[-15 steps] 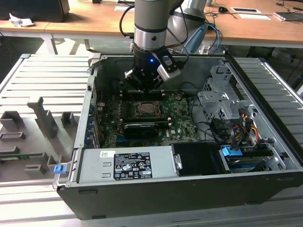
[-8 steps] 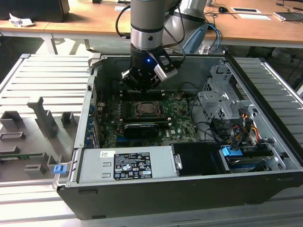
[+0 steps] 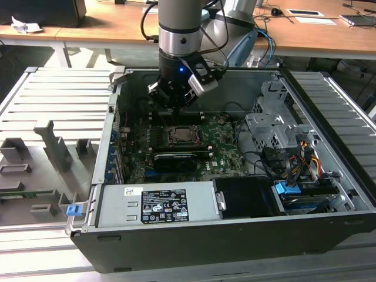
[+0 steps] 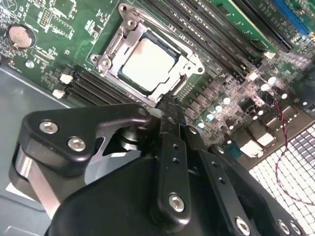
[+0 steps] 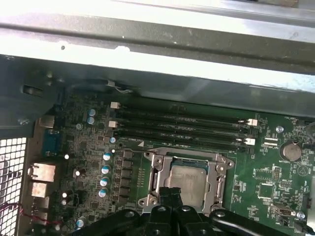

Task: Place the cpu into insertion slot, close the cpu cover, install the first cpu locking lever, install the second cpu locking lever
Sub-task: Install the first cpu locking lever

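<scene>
Hand (image 4: 170, 105) just beside cpu (image 4: 147, 64) — cover (image 4: 188, 63) lowered.

A long black card (image 3: 176, 160) lies near the power supply (image 3: 155, 205).

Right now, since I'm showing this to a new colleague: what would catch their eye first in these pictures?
In both wrist views the silvery cpu stands out, lying amid the green motherboard and framed by the metal cpu cover. The black claw hangs right at that frame's edge, its fingers drawn together. In the exterior view, the arm reaches down into the open computer case.
</scene>
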`<state>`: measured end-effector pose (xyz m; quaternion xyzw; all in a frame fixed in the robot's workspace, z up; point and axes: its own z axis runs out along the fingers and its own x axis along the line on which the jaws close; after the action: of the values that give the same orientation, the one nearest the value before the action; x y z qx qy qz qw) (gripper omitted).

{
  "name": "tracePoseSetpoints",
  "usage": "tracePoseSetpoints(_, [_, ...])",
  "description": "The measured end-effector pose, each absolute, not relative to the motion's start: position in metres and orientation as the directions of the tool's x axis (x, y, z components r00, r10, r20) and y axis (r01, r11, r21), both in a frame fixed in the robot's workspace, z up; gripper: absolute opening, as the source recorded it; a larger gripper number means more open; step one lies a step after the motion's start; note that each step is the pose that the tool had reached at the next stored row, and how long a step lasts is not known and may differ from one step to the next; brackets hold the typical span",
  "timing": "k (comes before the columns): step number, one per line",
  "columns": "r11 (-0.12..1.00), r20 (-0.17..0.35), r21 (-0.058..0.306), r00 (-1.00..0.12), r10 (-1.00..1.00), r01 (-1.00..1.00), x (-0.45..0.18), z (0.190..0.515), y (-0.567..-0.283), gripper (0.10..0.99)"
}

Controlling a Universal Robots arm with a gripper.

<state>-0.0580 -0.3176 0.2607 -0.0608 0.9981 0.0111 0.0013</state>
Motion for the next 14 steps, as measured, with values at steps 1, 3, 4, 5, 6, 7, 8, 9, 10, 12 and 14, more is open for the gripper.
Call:
tracePoseSetpoints(1, [0.992,-0.004,0.022,-0.993,-0.121,-0.121,-0.059,0.261,-0.318,0.106])
tracePoseSetpoints(3, [0.992,-0.004,0.022,-0.993,-0.12,-0.12,-0.062,0.261,-0.318,0.106])
tracePoseSetpoints(4, [0.993,-0.004,0.022,-0.993,-0.12,-0.12,-0.063,0.261,-0.318,0.106])
tracePoseSetpoints(5, [0.993,-0.004,0.022,-0.993,-0.12,-0.12,-0.065,0.261,-0.318,0.106])
tracePoseSetpoints(6, [0.993,-0.004,0.022,-0.993,-0.12,-0.12,-0.066,0.261,-0.318,0.106])
tracePoseSetpoints(7, [0.993,-0.004,0.022,-0.993,-0.119,-0.119,-0.067,0.261,-0.318,0.106])
tracePoseSetpoints(8, [0.993,-0.004,0.022,-0.993,-0.118,-0.118,-0.069,0.261,-0.318,0.106])
tracePoseSetpoints(9, [0.993,-0.004,0.022,-0.993,-0.116,-0.116,-0.07,0.261,-0.318,0.106])
tracePoseSetpoints(10, [0.993,-0.004,0.022,-0.993,-0.114,-0.114,-0.071,0.261,-0.318,0.106])
tracePoseSetpoints(12, [0.994,-0.004,0.022,-0.995,-0.104,-0.104,-0.074,0.261,-0.318,0.106])
tracePoseSetpoints(14, [0.996,-0.004,0.022,-0.996,-0.084,-0.084,-0.074,0.261,-0.318,0.106])
